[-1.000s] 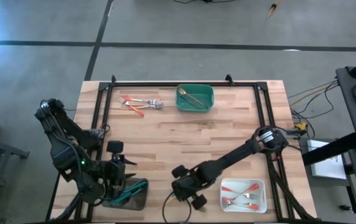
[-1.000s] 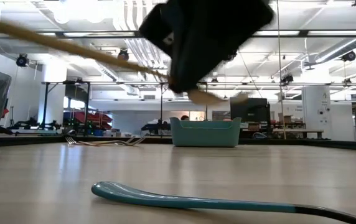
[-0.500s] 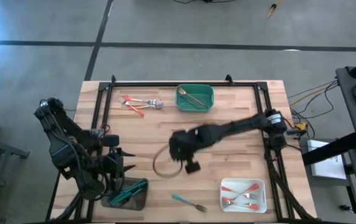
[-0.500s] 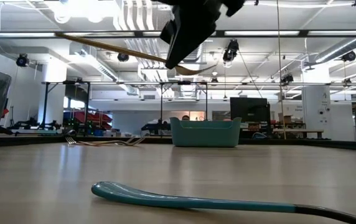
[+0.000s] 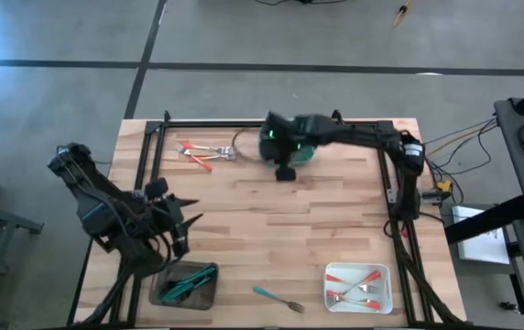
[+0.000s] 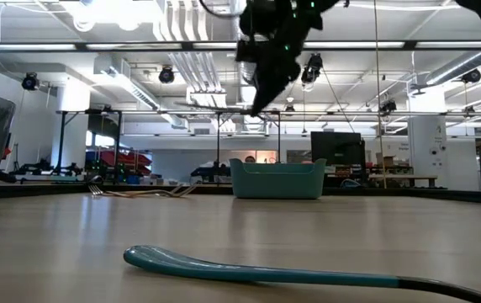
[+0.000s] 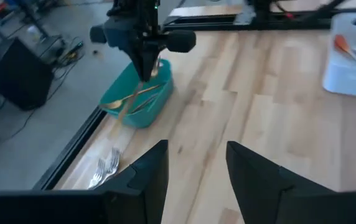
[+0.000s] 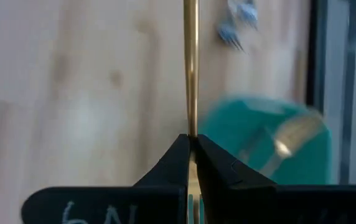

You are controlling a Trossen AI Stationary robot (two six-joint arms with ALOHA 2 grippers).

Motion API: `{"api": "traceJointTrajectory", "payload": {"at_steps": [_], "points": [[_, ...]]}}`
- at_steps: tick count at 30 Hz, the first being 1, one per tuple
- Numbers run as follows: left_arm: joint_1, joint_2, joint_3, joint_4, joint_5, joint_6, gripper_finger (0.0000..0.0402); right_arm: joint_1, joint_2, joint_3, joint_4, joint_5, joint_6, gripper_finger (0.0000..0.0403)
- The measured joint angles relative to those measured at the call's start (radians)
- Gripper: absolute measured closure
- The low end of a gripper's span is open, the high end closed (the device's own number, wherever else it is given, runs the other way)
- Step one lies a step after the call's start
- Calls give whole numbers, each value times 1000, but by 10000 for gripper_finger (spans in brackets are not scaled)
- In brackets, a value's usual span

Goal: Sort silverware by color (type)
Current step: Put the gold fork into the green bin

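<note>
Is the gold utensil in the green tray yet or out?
Out: the shut right gripper holds the gold utensil above the green tray.

right hand [image 5: 276, 145] moved, probably over green tray [image 5: 304, 156]

Only partial white handwriting, perhaps "6N", shows on the right gripper [image 8: 190, 163].

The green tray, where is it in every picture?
High view: green tray at the table's far edge, middle, partly under the right gripper.
Low view: far across the table, centre.
Left wrist view: ahead, below the right gripper.
Right wrist view: beyond the fingers.
Shared landmark: the gold piece the right gripper holds.
</note>
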Motion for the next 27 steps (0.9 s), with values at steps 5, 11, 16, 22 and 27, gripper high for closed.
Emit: {"api": "traceJointTrajectory", "payload": {"at_steps": [5,11,16,22,27], "points": [[76,0,0,2,0,-49,258,-155,29,-5,-36,-10,-63,393],[156,0,0,36,0,-53,258,-279,59,-7,-17,-101,-102,393],[193,0,0,70,0,-47,258,-323,95,-10,-2,-107,-102,393],[201,20,0,93,-26,-46,258,-333,151,-13,-3,-114,-108,394],[201,54,0,104,-27,-46,258,-337,156,-14,-5,-115,-107,394]]}}
